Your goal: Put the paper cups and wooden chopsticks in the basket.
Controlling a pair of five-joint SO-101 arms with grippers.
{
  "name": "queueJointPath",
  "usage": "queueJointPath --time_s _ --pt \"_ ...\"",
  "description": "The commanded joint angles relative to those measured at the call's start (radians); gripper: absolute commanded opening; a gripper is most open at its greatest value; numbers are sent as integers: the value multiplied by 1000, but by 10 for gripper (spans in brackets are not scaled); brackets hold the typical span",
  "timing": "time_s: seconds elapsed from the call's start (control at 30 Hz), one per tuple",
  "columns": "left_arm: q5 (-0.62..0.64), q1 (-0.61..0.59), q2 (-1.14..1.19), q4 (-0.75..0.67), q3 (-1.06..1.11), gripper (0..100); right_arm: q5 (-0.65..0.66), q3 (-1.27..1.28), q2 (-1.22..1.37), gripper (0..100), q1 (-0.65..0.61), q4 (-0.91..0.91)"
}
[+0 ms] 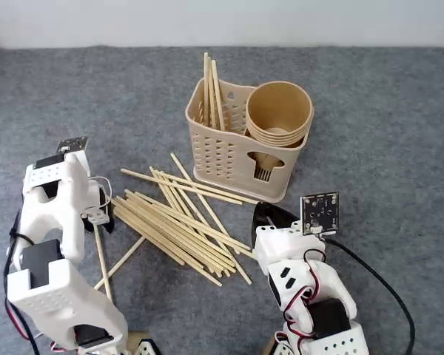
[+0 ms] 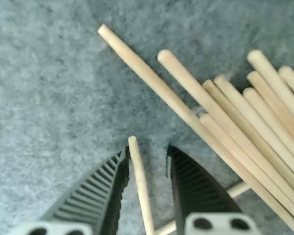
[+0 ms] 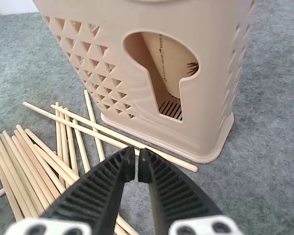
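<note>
The left hand (image 2: 146, 164) is released, straddling one chopstick (image 2: 140, 188) on the tabletop (image 2: 49, 98). The right hand (image 3: 136, 166), clenched on nothing, faces the basket (image 3: 112, 58) holding cups (image 1: 280, 112).

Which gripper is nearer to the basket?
Right. The right gripper sits shut just in front of the basket, facing its cut-out side. The left gripper is beside the loose chopsticks, open around a single chopstick.
</note>
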Motion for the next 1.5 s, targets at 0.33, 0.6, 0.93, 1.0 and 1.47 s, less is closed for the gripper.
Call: queueJointPath --time_s 0.33,0.6,0.93,1.0,1.47 --pt "5 9 -92 -6 2 12 14 -6 -18 35 -1 -8" --pt "6 118 -488 95 -68 12 14 -6 -19 35 -2 -8" --pt "124 278 -786 91 -318 12 14 -5 -19 34 -2 -8" --pt "167 310 -796 91 -397 12 14 -5 -19 34 -2 -8" --pt "443 471 -793 -493 -590 12 14 -3 -19 32 -2 -8"
